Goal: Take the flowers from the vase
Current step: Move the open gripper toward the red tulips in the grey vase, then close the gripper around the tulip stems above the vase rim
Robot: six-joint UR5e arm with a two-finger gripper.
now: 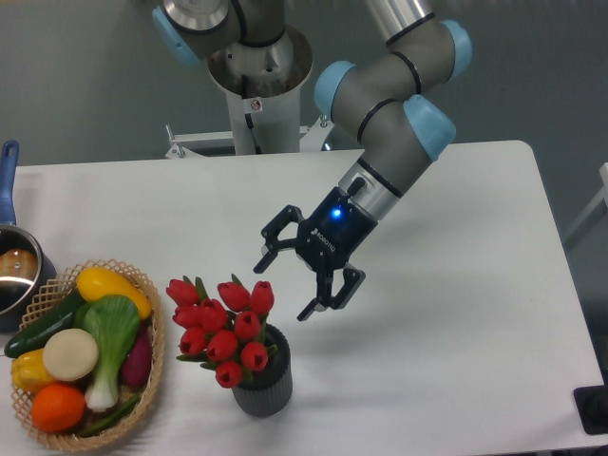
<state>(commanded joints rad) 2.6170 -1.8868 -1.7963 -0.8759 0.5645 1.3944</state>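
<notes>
The flowers [221, 328], a bunch of red tulip buds with green leaves, stand in the vase [265, 386], a small dark grey ribbed cylinder near the table's front edge. My gripper [286, 287] is open and empty. It hangs tilted just up and to the right of the topmost buds, with one finger [267, 258] at the upper left and the other finger [318, 306] at the lower right. Its fingertips are close to the buds but apart from them.
A woven basket [152, 313] of toy vegetables sits at the front left, next to the flowers. A steel pot [17, 271] with a blue handle stands at the left edge. The arm's base [256, 85] is at the table's back.
</notes>
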